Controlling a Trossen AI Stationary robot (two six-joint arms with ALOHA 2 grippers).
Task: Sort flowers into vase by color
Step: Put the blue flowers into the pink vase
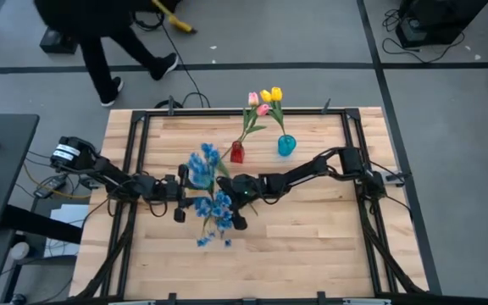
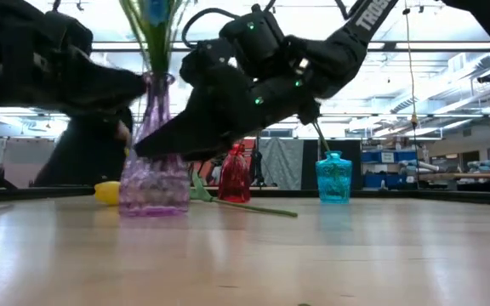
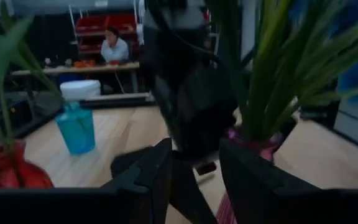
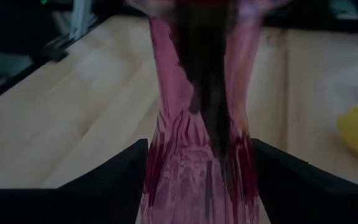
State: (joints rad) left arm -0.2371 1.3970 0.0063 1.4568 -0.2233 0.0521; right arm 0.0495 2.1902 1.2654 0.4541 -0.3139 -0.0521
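A purple glass vase (image 2: 153, 178) stands at the table's middle with blue-blossom sprigs (image 1: 210, 193) in it. My right gripper (image 4: 197, 186) reaches in from the right, open, one finger on each side of the vase's body (image 4: 197, 155). My left gripper (image 3: 194, 180) stands level and open just left of the vase neck (image 3: 257, 142). Pink tulips (image 1: 257, 103) stand in a red vase (image 1: 236, 153), and yellow tulips (image 1: 272, 94) in a blue vase (image 1: 286, 146). One loose yellow tulip (image 2: 106, 193) lies on the table beside the purple vase. My right gripper has its fingers (image 4: 126, 180) close along both sides of the purple vase's lower body; I cannot tell whether they touch the glass. My left gripper's fingers (image 3: 253, 180) are in front of the vase neck; I cannot tell whether they touch it either.
A green stem (image 2: 253, 208) lies flat on the table between the purple and red vases. A black frame (image 1: 227, 113) runs around the tabletop. The near half of the wooden top (image 1: 295, 254) is bare. A person (image 1: 117, 42) walks behind the far edge.
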